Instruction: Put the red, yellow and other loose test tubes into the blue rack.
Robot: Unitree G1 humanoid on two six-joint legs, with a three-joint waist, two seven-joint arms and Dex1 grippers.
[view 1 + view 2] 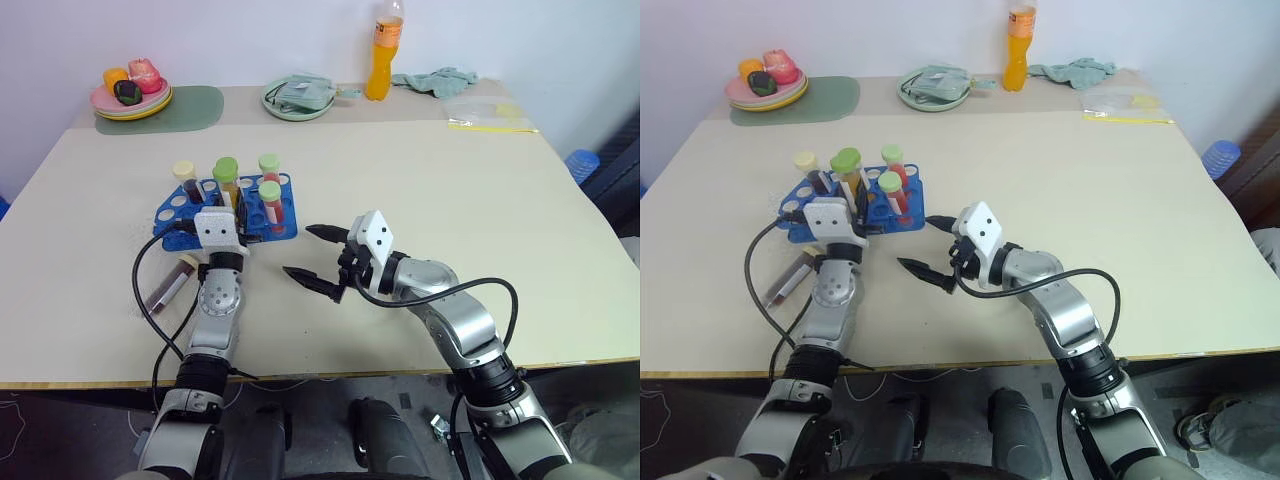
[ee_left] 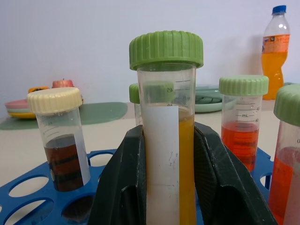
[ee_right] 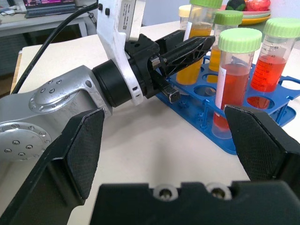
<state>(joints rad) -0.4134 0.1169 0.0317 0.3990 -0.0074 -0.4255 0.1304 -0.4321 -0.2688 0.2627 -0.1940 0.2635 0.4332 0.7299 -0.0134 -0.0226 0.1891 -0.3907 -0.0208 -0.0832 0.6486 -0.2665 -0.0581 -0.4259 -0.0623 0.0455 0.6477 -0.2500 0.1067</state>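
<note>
The yellow tube (image 2: pixel 166 126) is clamped upright between the fingers of the left gripper (image 2: pixel 164 187), over the blue rack (image 1: pixel 225 212). The right gripper (image 1: pixel 318 258) is held wide apart, empty, beside the rack's near edge.

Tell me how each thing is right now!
Yellow tube: capped, upright, gripped over the rack.
Left gripper: shut on the yellow tube.
Right gripper: open, empty.
Blue rack: partly filled.
Dark tube: lying loose on the table.
Orange bottle: upright.
</note>
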